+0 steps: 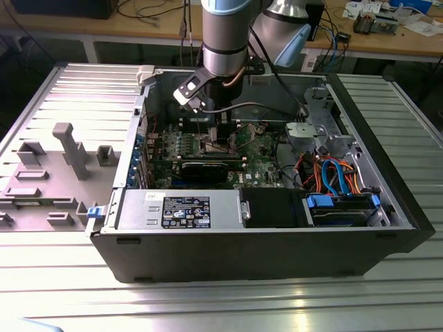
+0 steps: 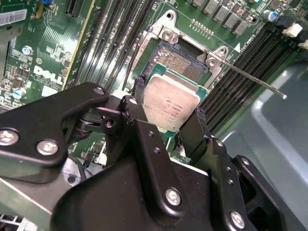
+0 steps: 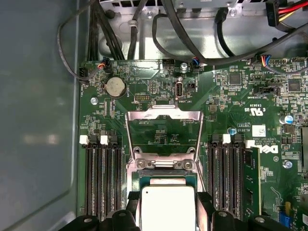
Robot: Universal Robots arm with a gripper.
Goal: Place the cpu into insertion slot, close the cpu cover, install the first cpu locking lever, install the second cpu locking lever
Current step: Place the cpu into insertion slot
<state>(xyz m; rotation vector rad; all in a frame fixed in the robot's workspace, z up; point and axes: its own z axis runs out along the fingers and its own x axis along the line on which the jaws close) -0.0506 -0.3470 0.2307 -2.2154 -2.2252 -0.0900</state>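
So I'm down inside the open case (image 1: 242, 256), which lies on its side on the ribbed metal table (image 1: 208, 304). The silver power supply (image 1: 180, 207) runs along the case's near wall in the exterior view. My arm (image 1: 225, 34) comes straight down into the middle of the case, over the green board (image 3: 231, 110).

In both wrist views the long black memory slots (image 3: 101, 178) sit on either side of the socket area.

My gripper (image 2: 168, 103) is clenched on the cpu (image 2: 171, 101). One black finger (image 2: 137, 96) is on one edge and the other is on the opposite edge. The silver top faces up and a thin green rim shows around it.

The cover (image 3: 163, 114) is flipped open, standing up off the far side of the socket. I can see board through its big cut-out in the first wrist view.

The slot (image 2: 180, 60) is uncovered, and its brownish pin field shows just beyond the chip in the second wrist view. The cpu hangs over the slot's near part, partly overlapping it. Honestly I can't tell from these angles if it's touching the frame or floating just above.

One thin lever (image 2: 255, 82) sticks out from the socket corner, swung away across the memory slots. There's a darker wire (image 2: 131, 62) along the opposite side of the socket too.
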